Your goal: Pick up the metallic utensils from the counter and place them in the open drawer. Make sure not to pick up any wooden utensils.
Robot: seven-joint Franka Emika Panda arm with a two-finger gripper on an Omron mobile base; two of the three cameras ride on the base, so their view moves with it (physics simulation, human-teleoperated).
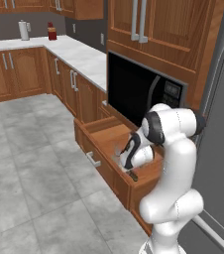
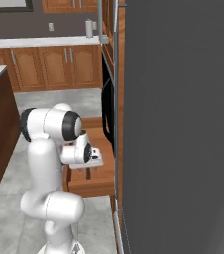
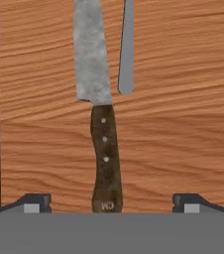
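Pincer hangs over the drawer with its two dark fingertips spread wide and nothing between them; the knife lies flat on the drawer's wooden floor beneath, its dark riveted handle running up the middle of the gap and touching neither tip. Beyond the handle the silver blade stretches away from the pincer. Just beside the blade, on the side away from the drawer's dark wall, lies the thin grey utensil, close to the blade and seemingly apart from it; its far end runs out of the hand view.

Both metallic pieces rest inside the drawer, so the placing step looks finished, or all but. From the left base view the arm bends down from the robot's front into the pulled-out drawer below the black oven; the knife's handle end shows by the wrist.

Next, I judge, the call is a straight lift clear of the drawer without nudging the knife, fingers kept apart, then a check that no metal remains on the tabletop
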